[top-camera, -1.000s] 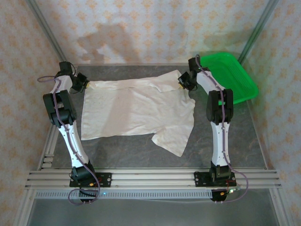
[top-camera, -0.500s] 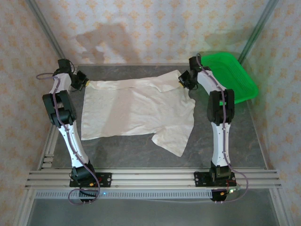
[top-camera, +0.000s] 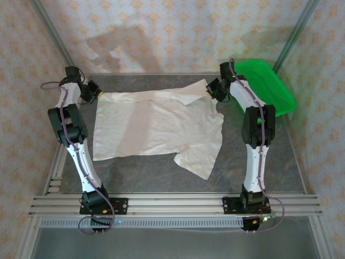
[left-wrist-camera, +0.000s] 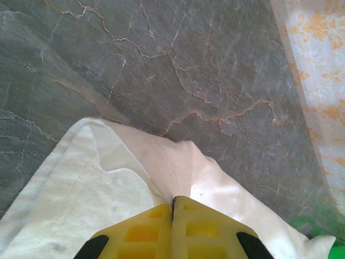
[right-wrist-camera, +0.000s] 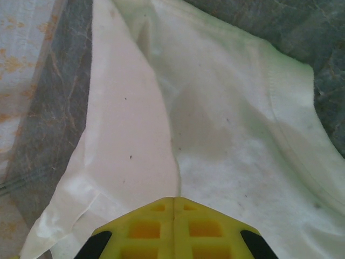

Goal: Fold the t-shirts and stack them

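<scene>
The t-shirt [top-camera: 156, 127] lies spread on the grey marbled bench [top-camera: 161, 178], with its far edge strung between my two arms. My left fingers [left-wrist-camera: 143, 232] are pressed together on its far-left corner. My right fingers [right-wrist-camera: 153, 226] are pressed together on its far-right corner. One sleeve [top-camera: 197, 159] trails toward the near side. A green basket [top-camera: 272, 89] sits at the far right, with a patterned wall [top-camera: 161, 32] behind. Since a second ago my arms have drawn slightly apart, and the far edge looks about the same.
</scene>
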